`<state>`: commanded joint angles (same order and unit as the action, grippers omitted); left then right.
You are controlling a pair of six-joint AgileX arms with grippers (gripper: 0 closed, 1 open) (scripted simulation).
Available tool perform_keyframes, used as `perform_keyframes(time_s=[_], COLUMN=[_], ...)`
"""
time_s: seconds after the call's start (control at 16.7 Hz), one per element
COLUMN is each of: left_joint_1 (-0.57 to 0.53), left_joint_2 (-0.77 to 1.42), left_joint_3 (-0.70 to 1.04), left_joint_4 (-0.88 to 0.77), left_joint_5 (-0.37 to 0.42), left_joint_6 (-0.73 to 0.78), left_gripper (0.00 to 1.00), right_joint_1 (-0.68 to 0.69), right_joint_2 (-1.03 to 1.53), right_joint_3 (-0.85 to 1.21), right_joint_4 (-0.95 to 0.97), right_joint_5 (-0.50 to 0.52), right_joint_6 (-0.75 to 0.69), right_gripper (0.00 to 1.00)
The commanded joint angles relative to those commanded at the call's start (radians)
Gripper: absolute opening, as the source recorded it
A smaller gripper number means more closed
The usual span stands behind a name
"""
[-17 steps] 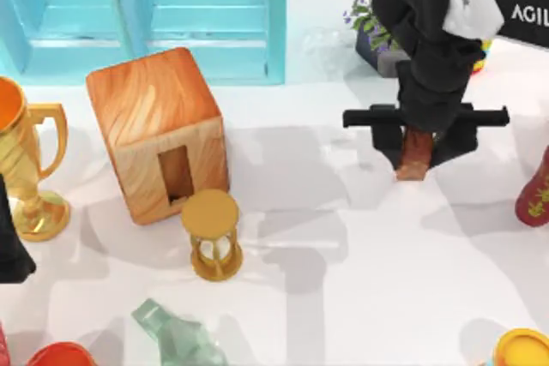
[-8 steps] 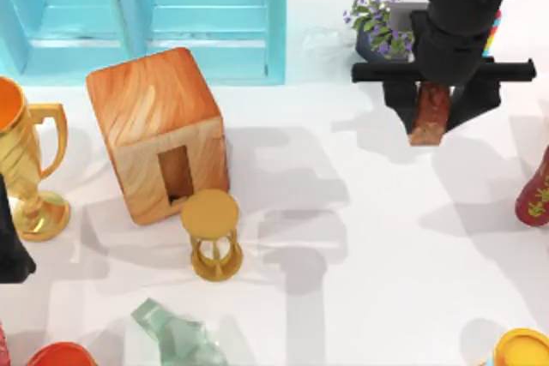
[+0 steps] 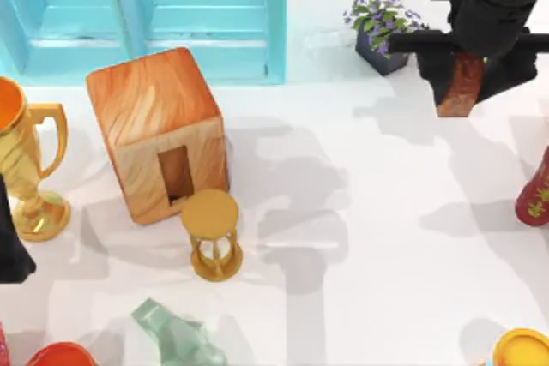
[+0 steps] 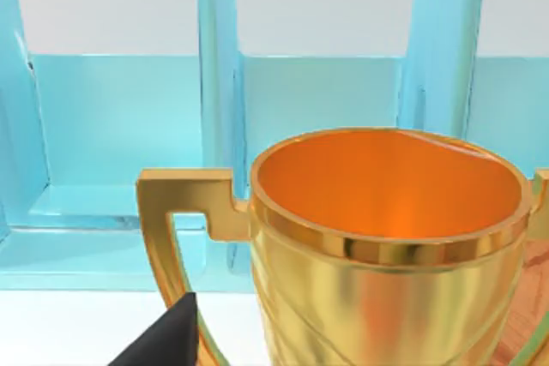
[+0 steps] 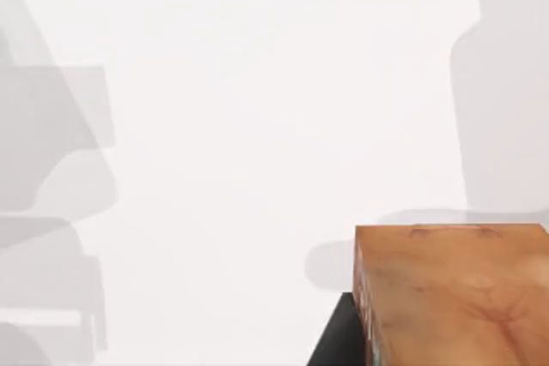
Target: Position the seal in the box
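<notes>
Right tool (image 3: 464,83) grips the seal (image 3: 461,85) — long axis upright.

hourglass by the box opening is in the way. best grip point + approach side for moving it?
Likely the hourglass by its round gold top disc, from straight above: it stands upright with thin posts below. Set the fingers left and right of it, since the box stands close behind. The right gripper is shut on the seal; the left arm sits at the table's left edge.
</notes>
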<state>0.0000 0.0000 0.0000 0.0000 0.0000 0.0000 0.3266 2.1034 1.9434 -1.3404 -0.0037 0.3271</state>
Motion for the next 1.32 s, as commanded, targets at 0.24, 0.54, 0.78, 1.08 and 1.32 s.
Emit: perform_keyframes(time_s=[0.24, 0.54, 0.78, 1.08, 1.32], left_joint_1=[0.0, 0.0, 0.0, 0.0, 0.0], left_joint_2=[0.0, 0.0, 0.0, 0.0, 0.0], left_joint_3=[0.0, 0.0, 0.0, 0.0, 0.0], left_joint_4=[0.0, 0.0, 0.0, 0.0, 0.0], left_joint_5=[0.0, 0.0, 0.0, 0.0, 0.0], left_joint_6=[0.0, 0.0, 0.0, 0.0, 0.0], left_gripper=[1.0, 1.0, 1.0, 1.0, 1.0], right_joint_1=[-0.223, -0.591, -0.748, -0.776, -0.771], right_joint_2=[-0.043, -0.108, -0.212, -0.254, -0.248], right_joint_3=[-0.02, -0.164, -0.277, -0.296, -0.31], right_joint_4=[-0.03, -0.038, -0.044, -0.027, -0.011], right_joint_5=[0.075, 0.072, 0.036, 0.003, 0.005], right_joint_6=[-0.243, -0.574, -0.719, -0.762, -0.761], right_gripper=[0.0, 0.0, 0.0, 0.0, 0.0])
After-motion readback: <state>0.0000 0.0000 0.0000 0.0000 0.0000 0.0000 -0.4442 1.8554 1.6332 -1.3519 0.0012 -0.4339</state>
